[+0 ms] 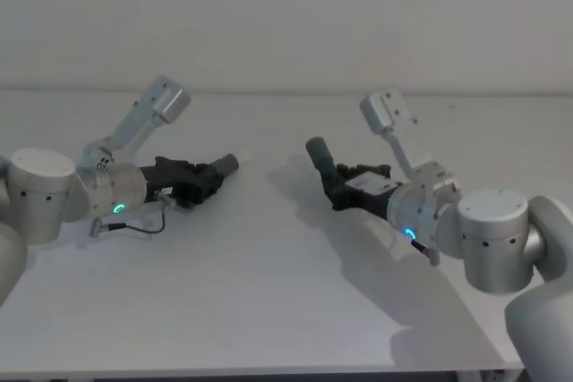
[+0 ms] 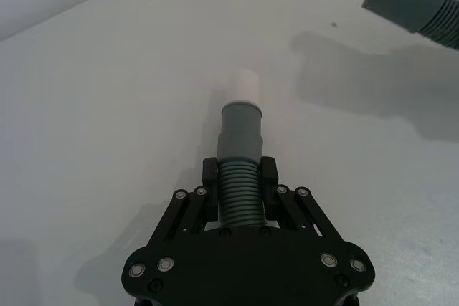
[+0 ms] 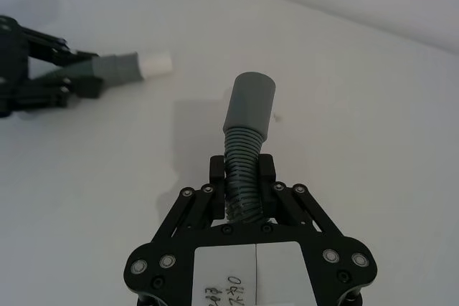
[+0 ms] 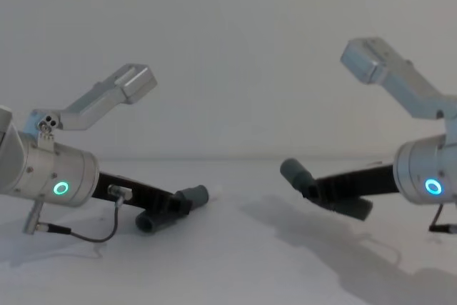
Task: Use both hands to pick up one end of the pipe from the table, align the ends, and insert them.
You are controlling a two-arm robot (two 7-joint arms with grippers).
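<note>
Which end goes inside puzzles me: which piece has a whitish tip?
The piece in the left gripper: its cuff ends in a narrower whitish tip. The other piece in the right gripper ends in a plain grey cuff.

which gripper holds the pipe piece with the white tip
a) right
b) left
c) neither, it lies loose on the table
B: the left gripper is shut on the white-tipped piece, while the right gripper is shut on the plain-cuffed piece.
</note>
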